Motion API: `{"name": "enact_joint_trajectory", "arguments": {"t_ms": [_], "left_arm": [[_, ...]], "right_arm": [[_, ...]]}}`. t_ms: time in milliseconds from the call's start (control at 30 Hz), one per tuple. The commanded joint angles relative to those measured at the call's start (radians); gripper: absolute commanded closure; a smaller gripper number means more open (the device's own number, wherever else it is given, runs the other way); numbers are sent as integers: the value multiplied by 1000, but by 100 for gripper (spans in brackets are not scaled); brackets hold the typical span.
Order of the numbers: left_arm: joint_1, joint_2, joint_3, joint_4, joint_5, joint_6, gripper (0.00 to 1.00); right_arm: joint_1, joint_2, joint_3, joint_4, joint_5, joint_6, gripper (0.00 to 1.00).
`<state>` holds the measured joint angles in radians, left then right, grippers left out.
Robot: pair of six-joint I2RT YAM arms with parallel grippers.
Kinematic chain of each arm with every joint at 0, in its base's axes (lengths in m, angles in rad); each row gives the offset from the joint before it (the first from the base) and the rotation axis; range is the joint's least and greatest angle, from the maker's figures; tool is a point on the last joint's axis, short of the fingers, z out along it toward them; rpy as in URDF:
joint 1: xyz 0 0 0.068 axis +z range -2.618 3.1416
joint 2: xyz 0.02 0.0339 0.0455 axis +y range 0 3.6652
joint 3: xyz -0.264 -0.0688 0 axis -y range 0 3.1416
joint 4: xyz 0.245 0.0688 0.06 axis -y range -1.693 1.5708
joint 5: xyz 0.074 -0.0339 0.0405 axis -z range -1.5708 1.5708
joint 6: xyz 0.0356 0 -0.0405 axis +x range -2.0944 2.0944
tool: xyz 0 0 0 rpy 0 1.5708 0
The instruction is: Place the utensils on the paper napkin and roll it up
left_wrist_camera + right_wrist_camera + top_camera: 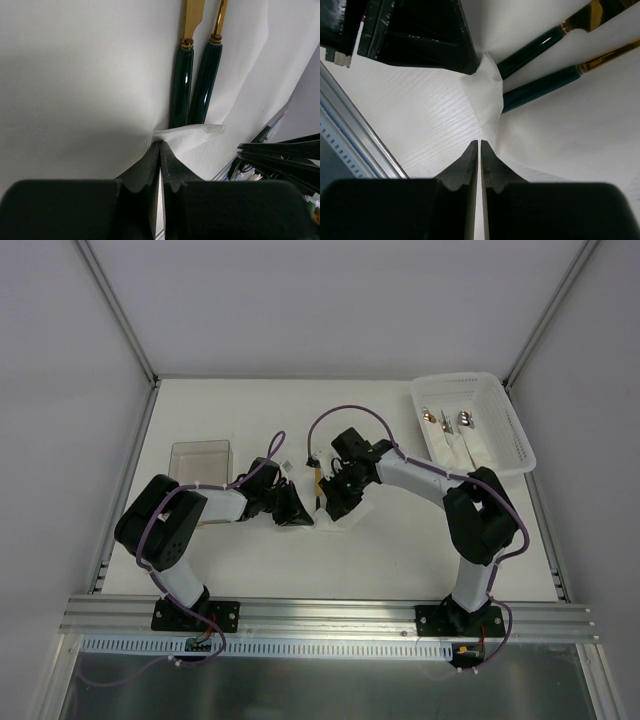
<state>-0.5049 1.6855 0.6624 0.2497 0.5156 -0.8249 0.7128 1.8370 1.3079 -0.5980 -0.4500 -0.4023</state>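
Dark green handles, gold heads on the utensils (181,85) — white napkin (560,140), pale wood-grain table (420,120).

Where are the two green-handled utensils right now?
The green-handled utensils lie on the paper napkin, centre of the top view, between the left end effector and right end effector.

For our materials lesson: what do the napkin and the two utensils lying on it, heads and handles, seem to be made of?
The handles are dark green and glossy with sharp light streaks. They may be lacquered plastic or glazed ceramic; the look leaves it open. The heads look like polished gold-coloured metal, bright and reflective. The napkin looks like thin white matte paper, crumpled at its lifted corner.
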Motion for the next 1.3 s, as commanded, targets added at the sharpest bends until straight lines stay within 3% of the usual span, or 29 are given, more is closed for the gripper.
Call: {"name": "enact_joint_trajectory", "arguments": {"t_ms": [0, 733, 967, 1267], "left_arm": [[-7, 25, 11, -18, -28, 4, 97], [-7, 23, 3, -18, -26, 7, 97], [-9, 25, 2, -18, -26, 9, 97], [-7, 26, 0, -18, -26, 10, 97]], "right_arm": [[17, 13, -13, 9, -6, 16, 92], [20, 154, 54, 7, 111, 42, 92], [11, 150, 39, -14, 67, 26, 93], [-76, 27, 85, 29, -75, 85, 92]]}}
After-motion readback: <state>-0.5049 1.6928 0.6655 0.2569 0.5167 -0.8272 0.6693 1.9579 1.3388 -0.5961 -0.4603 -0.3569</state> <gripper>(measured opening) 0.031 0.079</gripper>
